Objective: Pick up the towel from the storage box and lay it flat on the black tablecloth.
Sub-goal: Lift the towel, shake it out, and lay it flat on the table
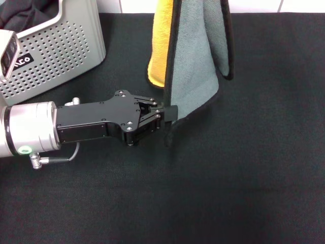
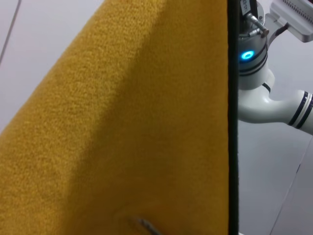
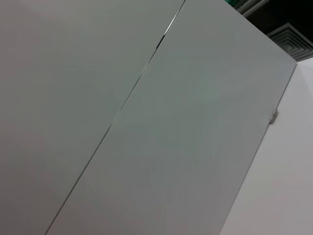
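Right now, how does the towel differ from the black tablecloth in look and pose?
The towel is grey-green on one face and yellow-orange on the other; the black tablecloth is plain black. The towel hangs upright in folds, its lower edge pinched by the left hand; the tablecloth lies flat. The tablecloth is far wider. Both are cloth.

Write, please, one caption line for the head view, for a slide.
Left gripper pinches the lower black-edged corner of the hanging towel above the black tablecloth; storage box stands at far left.
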